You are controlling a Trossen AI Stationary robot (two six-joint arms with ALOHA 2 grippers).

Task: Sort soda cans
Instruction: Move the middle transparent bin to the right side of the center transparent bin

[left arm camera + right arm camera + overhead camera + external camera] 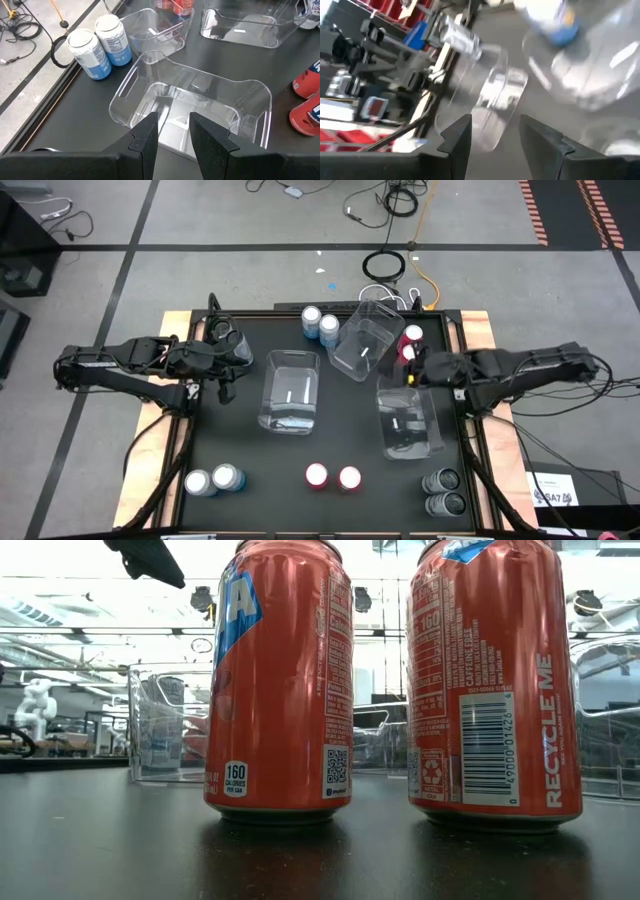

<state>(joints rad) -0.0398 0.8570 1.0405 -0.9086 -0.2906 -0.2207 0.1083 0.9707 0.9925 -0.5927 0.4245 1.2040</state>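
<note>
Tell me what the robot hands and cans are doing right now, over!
Left hand partly open, empty, beside the middle bin. Right hand empty, near two red cans. All cans outside bins. Tilted bin crowds those red cans.

Three clear bins (290, 390) sit among paired soda cans (333, 477).

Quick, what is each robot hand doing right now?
Left hand: partly open, holding nothing.
Right hand: open, holding nothing.

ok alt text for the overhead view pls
Three clear plastic bins sit on a black table between two dark robot arms, with the left gripper and right gripper at either side. Soda cans stand in pairs around the edges: light blue, red and dark grey.
</note>
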